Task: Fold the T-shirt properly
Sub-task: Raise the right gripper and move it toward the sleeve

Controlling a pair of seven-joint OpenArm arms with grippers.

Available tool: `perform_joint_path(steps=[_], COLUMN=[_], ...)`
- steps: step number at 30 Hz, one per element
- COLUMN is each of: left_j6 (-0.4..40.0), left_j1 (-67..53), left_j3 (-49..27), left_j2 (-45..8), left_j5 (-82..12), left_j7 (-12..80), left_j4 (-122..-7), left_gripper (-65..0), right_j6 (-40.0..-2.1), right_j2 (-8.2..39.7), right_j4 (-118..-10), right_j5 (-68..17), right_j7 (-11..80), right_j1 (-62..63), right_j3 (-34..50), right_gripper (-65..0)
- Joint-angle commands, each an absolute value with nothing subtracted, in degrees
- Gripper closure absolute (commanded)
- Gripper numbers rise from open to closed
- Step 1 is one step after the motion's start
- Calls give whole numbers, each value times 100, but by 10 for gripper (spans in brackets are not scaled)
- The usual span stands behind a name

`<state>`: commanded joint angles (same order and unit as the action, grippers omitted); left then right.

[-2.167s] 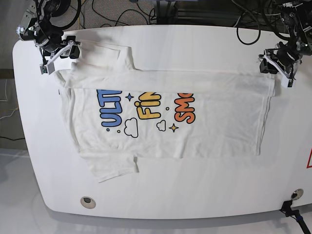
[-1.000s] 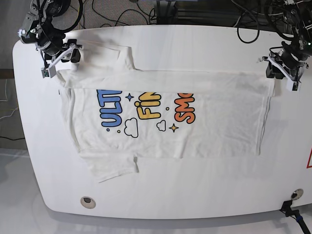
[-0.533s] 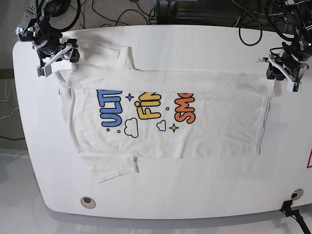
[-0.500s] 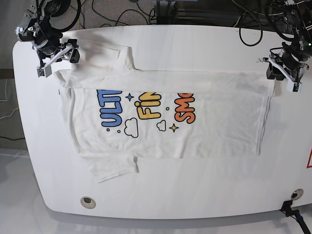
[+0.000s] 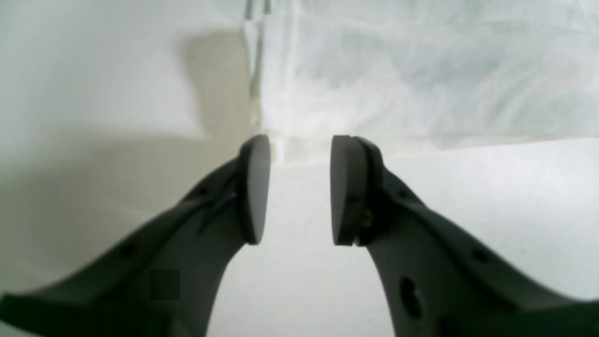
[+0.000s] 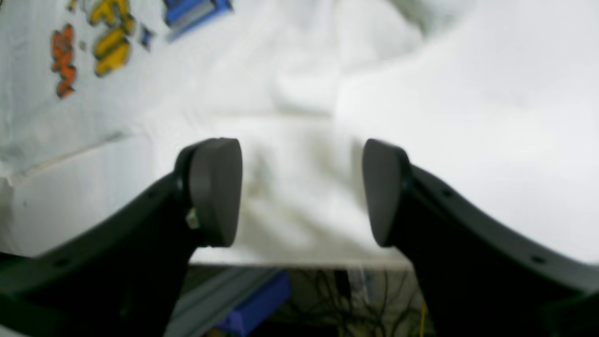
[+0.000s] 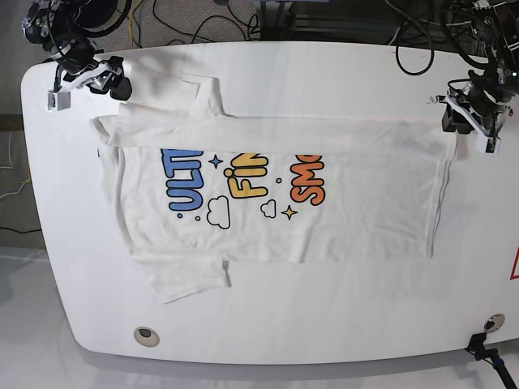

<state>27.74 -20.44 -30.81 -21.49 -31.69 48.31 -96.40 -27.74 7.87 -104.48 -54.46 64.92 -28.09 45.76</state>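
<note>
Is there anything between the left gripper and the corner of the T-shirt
No, nothing visible. The left gripper is open, and only bare table lies between it and the T-shirt corner just ahead.

Both grippers: 2 black curved fingers (image 5: 252, 187), flat oval pads (image 6: 215, 192).

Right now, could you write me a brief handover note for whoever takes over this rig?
Left gripper: open, empty, at the shirt's far hem corner.
Right gripper: open, empty, above the table edge near the far sleeve.
Shirt: flat on the table, print up; its far long edge is folded over in a band.
Done: that first lengthwise fold, both grippers released.
Left: near edge and near sleeve still unfolded, then the crosswise folds.
</note>
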Motion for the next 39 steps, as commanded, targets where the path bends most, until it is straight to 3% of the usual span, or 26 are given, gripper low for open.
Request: perform_joint_path(steps=[7, 11, 25, 36, 39], left_j6=[2774, 2782, 2782, 2782, 2782], left_j1=[-2044, -2044, -2035, -2035, -2035], left_j3=[-3073, -3081, -3081, -3081, -3081], left_j2=[-2149, -2149, -2149, -2149, -2149], left_j5=[-3169, -3169, -3169, -3169, -3169], left_j7=[4831, 4831, 4831, 4831, 4831], left_j4=[-9640, -9640, -9640, -9640, -9640], left_gripper=[-197, -197, -197, -197, -197], right_j6=[-2774, -2993, -2958, -2958, -2958], right_j2=[760, 778, 514, 541, 541], right_j4=[-9938, -9569, -9543, -9534, -9534], right_j5=[-5437, -5429, -5420, -5420, -5420], right_j7=[6466, 6457, 6457, 6448, 6448], right_j1=[-2914, -2914, -2747, -2378, -2360], right_j3=[4558, 4558, 3916, 3916, 3916], right_gripper=[-392, -392, -391, -387, -321])
